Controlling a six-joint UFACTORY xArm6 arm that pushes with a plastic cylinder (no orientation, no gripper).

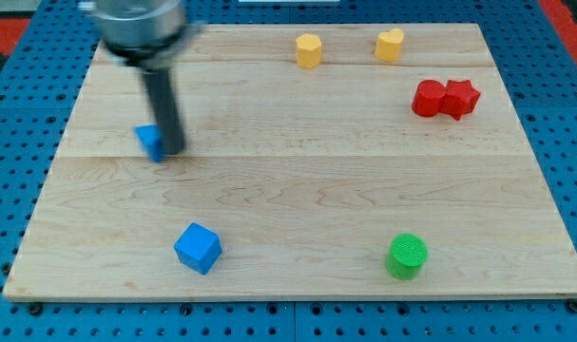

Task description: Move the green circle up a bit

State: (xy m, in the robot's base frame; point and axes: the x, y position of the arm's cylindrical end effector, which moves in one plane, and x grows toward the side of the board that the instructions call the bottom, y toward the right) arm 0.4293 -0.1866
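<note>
Camera view shows my tip (172,150), a bare rod holding nothing, touching a small blue block (151,142), well apart from the green plastic circle (406,256) near the wooden board's (298,180) bottom edge, so a careless crossing could drag it.

Count on the light wooden board (298,190): 7 blocks total.
- Blue: 2 — one blue cube (198,248), one small blue block (150,142), shape unclear, partly hidden.
- Yellow: 2 — yellow hexagonal block (309,50), yellow heart-like block (390,45).
- Red: 2 — red round block (428,99), red star block (460,98).
- Green: 1 — green circle (406,256).
</note>
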